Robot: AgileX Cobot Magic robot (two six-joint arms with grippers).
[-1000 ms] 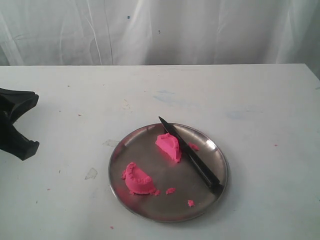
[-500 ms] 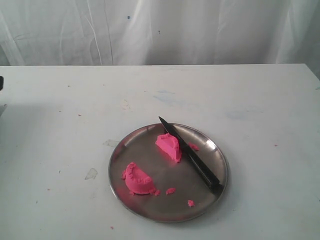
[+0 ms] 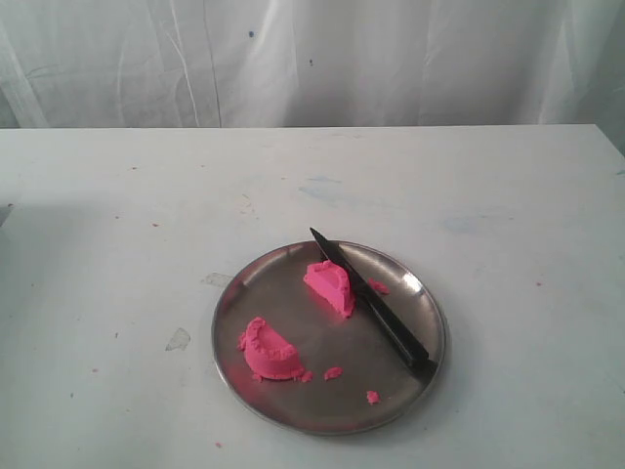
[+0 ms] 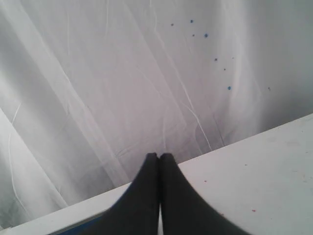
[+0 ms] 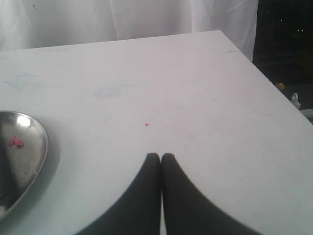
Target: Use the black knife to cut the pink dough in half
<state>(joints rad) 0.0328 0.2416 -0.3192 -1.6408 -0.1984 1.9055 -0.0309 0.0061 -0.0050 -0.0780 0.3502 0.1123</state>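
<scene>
Right hand [image 5: 160, 157] pressed together, tips touching, nothing between them, low over bare counter [image 5: 186, 88], with the edge of the steel plate [image 5: 29, 142] just inside its view. Left hand [image 4: 159, 156] likewise closed on nothing, facing the white curtain [image 4: 98, 98] and a counter edge, with no task thing in its view. Neither hand visible in the exterior view.

Pink dough [image 3: 330, 284] already in 2 half-domes on the plate: 1 near the plate's upper middle, just beside or touching the black knife [image 3: 371, 303], hard to tell which; the other [image 3: 270, 350] at the plate's lower left, well apart from the blade. Knife flat on the plate, long axis diagonal, point at the upper-left rim, handle at the lower-right rim. Handle toward the right of the frame, so probably nearer the right hand if wanted again. Cut itself judged done.

Dough soft, matte, ragged along the rims. A few crumbs [image 3: 372, 397] loose nearby. Plate round, shallow, shiny metal. Knife slim, matte black. Counter white, scuffed.
</scene>
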